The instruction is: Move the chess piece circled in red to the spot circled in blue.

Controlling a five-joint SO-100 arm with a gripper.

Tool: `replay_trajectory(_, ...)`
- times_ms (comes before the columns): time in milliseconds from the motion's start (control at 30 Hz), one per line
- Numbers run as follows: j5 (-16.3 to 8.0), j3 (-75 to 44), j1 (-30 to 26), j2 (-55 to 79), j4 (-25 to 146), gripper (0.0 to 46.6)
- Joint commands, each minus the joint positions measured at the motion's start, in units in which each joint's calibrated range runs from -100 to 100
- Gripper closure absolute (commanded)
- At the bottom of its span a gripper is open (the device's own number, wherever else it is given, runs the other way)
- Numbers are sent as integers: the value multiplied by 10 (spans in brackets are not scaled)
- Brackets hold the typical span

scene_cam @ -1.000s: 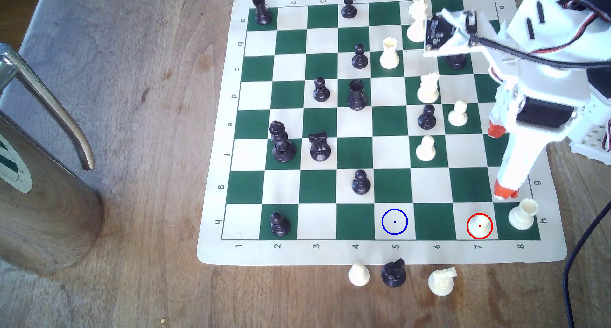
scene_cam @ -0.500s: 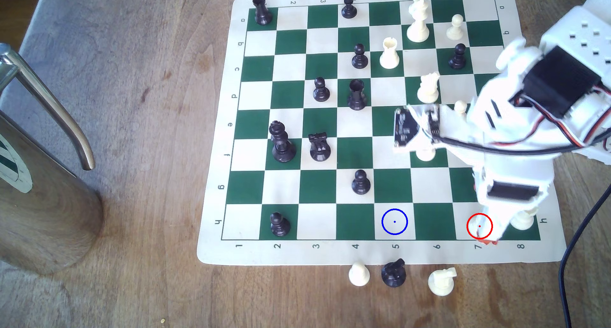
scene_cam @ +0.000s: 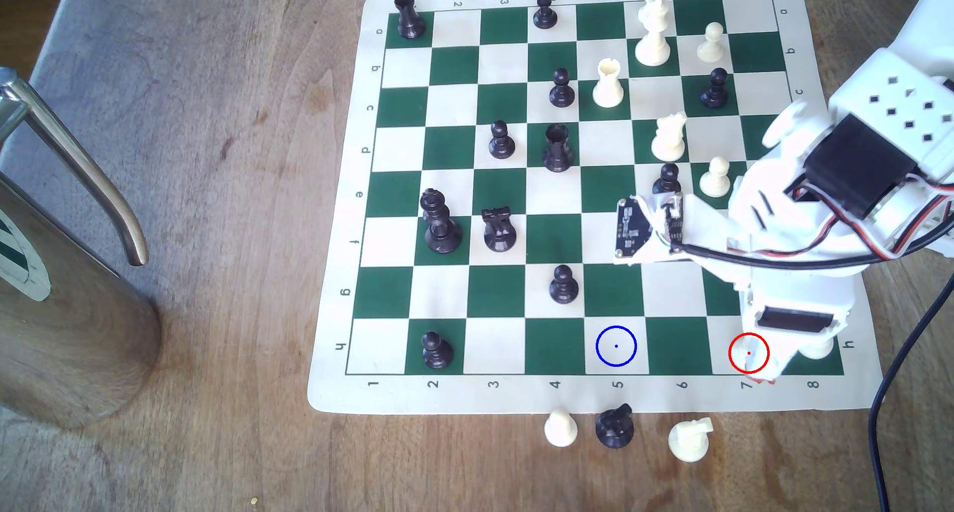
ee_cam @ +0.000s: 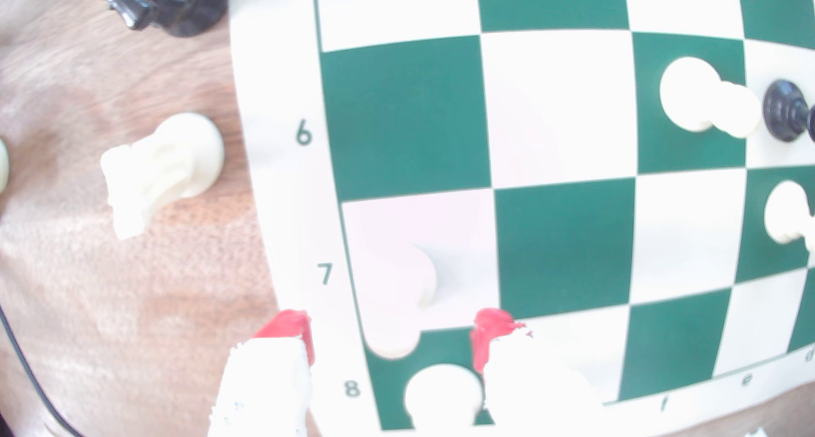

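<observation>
The chess piece circled in red, a cream pawn [ee_cam: 399, 287], stands on the cream square by the "7" label. My gripper [ee_cam: 390, 329] is open, and its red fingertips [ee_cam: 289, 327] flank the pawn's head without touching it. In the exterior view the gripper [scene_cam: 761, 381] covers most of the red ring [scene_cam: 730, 353] in the board's near right corner, with just its red tips peeking past the board's edge line. The spot circled in blue [scene_cam: 616, 346] is a bare cream square two squares toward the exterior view's left in the same row.
A cream rook [ee_cam: 443, 395] stands on the corner square right beside the pawn, close to one finger. Off the board's near edge lie a cream pawn [scene_cam: 560, 428], a black knight [scene_cam: 614, 428] and a cream knight [scene_cam: 689, 439]. A black pawn [scene_cam: 562, 285] stands one row beyond the blue ring.
The arm swung from the board's right side down to the near right corner. The fingers, a square short of the pawn a second ago, now straddle it, and the wrist sank well down.
</observation>
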Motion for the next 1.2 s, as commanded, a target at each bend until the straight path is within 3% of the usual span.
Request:
replay_trajectory(0,-1,-3,-1,12,-19,264)
replay_trajectory(567,-6,-6,-10,41,-42,300)
replay_trajectory(667,-8,-6,-10,40,-46,332)
replay_trajectory(733,-8,-6,-10,41,-48,402)
replay_trajectory(833,-8,-1,-12,33,-49,463)
replay_trajectory(1167,1,-24,8,-32,-4,464)
